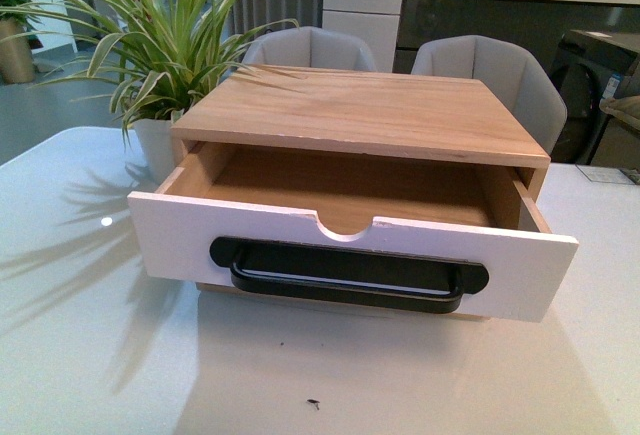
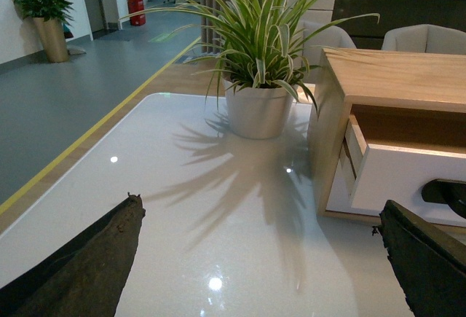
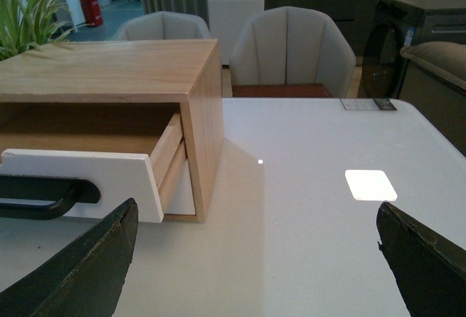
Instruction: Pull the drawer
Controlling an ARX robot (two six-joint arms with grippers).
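The wide white-fronted drawer (image 1: 340,245) with its long black bar handle (image 1: 348,277) stands pulled well out of the light wood cabinet (image 1: 370,115) on the glossy white table (image 1: 100,355), its interior bare (half-round notch in the top edge). A potted striped-leaf plant (image 2: 261,62) stands just beside the cabinet. Left gripper (image 2: 255,266) and right gripper (image 3: 255,259) both hang spread wide, apart from the drawer, holding nothing.

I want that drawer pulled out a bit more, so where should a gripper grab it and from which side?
Take the black bar handle on the drawer front. It runs wide and level, standing off the white face, so fingers could likely close above and below the bar near its middle. Come straight in from the front, the robot's side, then pull back. Both grippers, left and right, are open and clear.
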